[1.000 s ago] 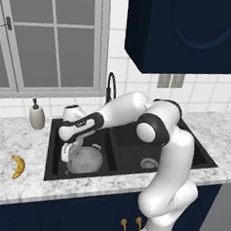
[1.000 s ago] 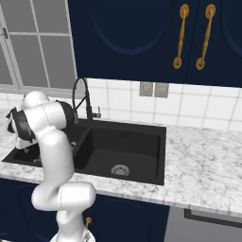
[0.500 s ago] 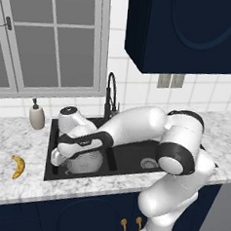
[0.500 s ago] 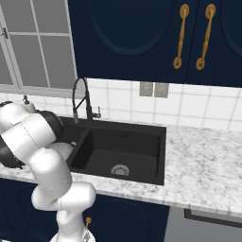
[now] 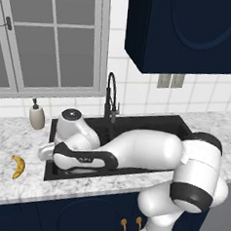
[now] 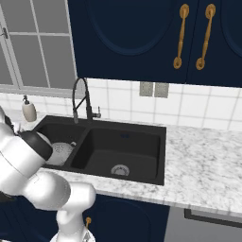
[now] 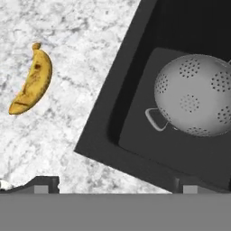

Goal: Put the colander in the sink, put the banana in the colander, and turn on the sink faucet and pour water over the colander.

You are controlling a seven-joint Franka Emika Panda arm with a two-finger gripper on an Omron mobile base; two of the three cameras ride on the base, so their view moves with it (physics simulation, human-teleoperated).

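Behind the arm, colander (image 6: 60, 152) sits half hidden.

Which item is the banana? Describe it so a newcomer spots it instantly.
Start at the black sink under the window and move to the marble counter on its soap-bottle side. The banana lies flat there, alone, apart from the sink rim. It is the one small, curved, yellow thing with brownish tips.
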